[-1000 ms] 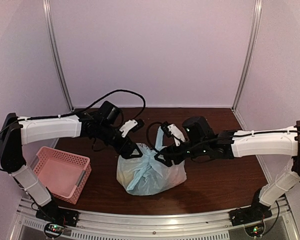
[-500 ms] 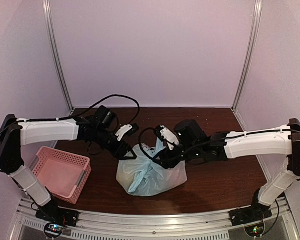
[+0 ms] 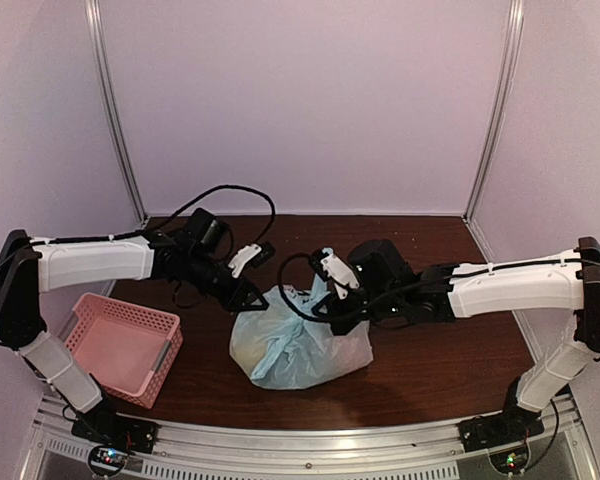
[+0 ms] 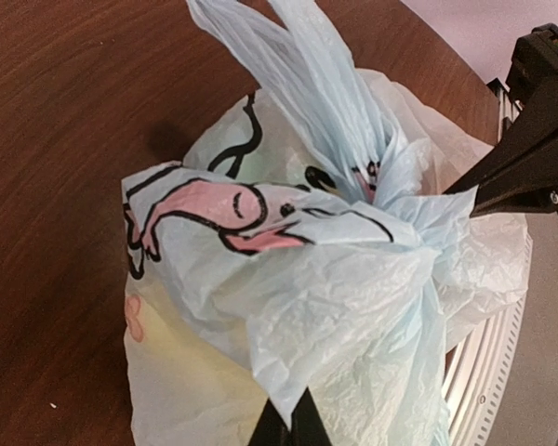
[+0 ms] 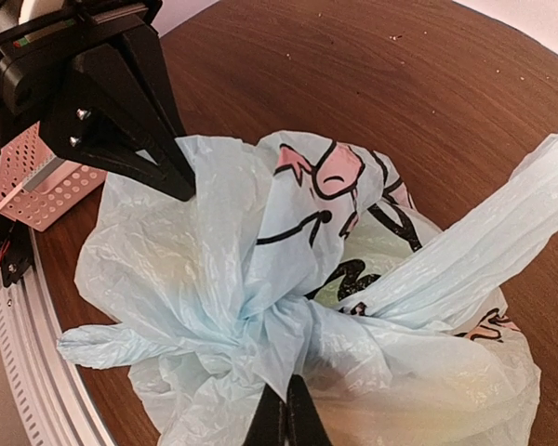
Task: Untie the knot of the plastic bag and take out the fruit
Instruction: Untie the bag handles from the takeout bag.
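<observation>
Both pairs of jaws are closed narrow on thin plastic. The left gripper (image 4: 285,429) pinches a fold of the bag's wall at the bottom edge of its own view. The right gripper (image 5: 285,416) nips the gathered plastic at the foot of the knot. The two holds sit on opposite sides of the tie, which looks like a set-up for pulling it apart, one side braced while the other works.

The dark wooden table (image 3: 430,360) fills the lower half of the overhead view. The plastic bag (image 3: 298,350) sits at its centre, slumped under its load and resting on the wood between the two arms. The pink basket (image 3: 120,345) lies at the lower left, well apart from the bag, probably waiting for what comes out.

The fruit (image 5: 372,255) is all inside the bag and shows only as a yellow-green tint through the plastic, so individual pieces cannot be told apart. A free handle loop (image 4: 298,65) sticks up towards the top of the left wrist view. The knot (image 4: 411,221) is right of centre there, tight and not yet undone, and the dark tip of the right gripper meets it from the right edge.
</observation>
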{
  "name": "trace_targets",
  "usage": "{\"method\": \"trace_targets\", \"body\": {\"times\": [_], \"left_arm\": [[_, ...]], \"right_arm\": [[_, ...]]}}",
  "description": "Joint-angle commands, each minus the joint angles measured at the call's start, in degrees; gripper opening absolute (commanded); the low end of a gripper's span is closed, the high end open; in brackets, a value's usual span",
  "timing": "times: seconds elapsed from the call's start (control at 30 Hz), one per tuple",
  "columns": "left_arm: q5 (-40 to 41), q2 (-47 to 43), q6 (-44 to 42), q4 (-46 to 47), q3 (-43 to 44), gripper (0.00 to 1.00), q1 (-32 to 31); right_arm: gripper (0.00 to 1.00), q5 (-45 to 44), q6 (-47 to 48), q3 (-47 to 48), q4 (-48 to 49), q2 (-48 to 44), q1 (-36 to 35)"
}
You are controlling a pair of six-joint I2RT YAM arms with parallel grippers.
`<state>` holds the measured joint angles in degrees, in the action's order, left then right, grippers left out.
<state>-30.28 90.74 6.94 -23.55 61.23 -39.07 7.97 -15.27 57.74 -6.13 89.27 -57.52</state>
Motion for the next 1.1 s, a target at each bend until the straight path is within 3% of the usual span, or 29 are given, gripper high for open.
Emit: {"method": "trace_targets", "body": {"times": [0.0, 0.57, 1.07], "left_arm": [[-0.80, -2.29, -0.01, 2.68, -0.26, 0.00, 1.67], [-0.85, -3.75, 0.97, 4.48, -2.39, 0.00, 5.76], [-1.52, -3.95, -0.27, 4.16, -1.38, 0.00, 8.92]], "right_arm": [[0.00, -2.21, -0.95, -0.32, 1.11, -1.61, -0.41], [0.00, -9.18, -3.61, -4.04, 0.04, -5.47, 0.20], [0.00, -9.89, -4.60, -6.02, 0.02, -7.56, 1.35]]}}
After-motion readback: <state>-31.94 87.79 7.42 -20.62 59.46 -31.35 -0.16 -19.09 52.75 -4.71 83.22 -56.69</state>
